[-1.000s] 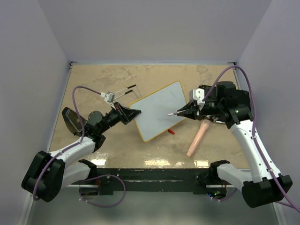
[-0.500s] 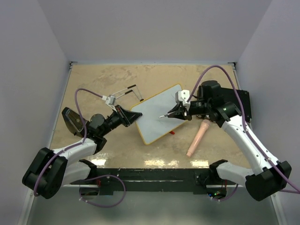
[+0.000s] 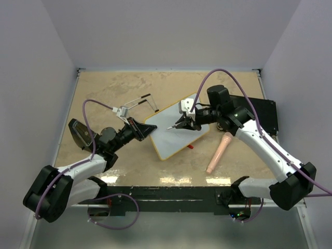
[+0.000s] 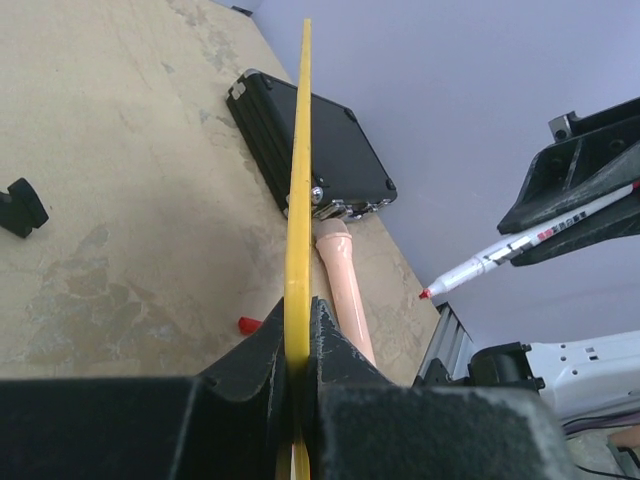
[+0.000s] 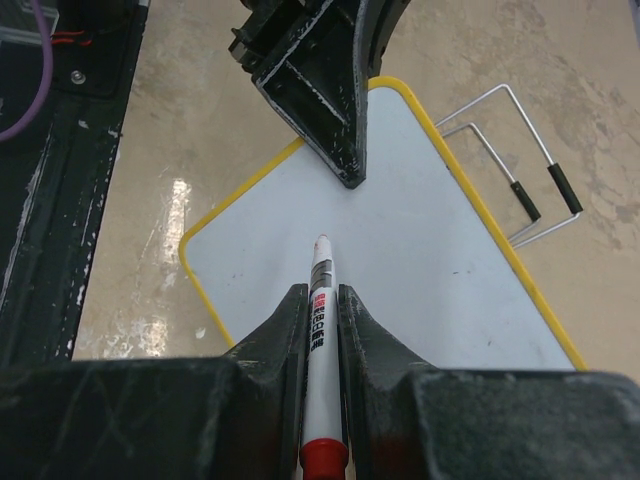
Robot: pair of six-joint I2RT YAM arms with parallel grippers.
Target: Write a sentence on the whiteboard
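Note:
The whiteboard (image 3: 176, 136) is white with a thin yellow rim and is held tilted off the table. My left gripper (image 3: 147, 127) is shut on its left edge; the left wrist view shows the rim (image 4: 297, 200) edge-on between the jaws. My right gripper (image 3: 188, 123) is shut on a white marker (image 5: 320, 330) with a red end. The marker tip (image 3: 168, 128) points at the board face close to the left gripper; I cannot tell if it touches. The board face (image 5: 400, 260) is blank; no red sentence shows.
A black rectangular case (image 3: 259, 111) lies at the right under the right arm. A pink eraser-like stick (image 3: 218, 152) and a small red marker cap (image 3: 190, 146) lie beside the board. A wire stand (image 3: 139, 101) lies at back left, and a black clip (image 4: 20, 207) lies on the table.
My right gripper has moved left across the board with the marker, towards the left gripper. The board has stayed in about the same place and at about the same tilt.

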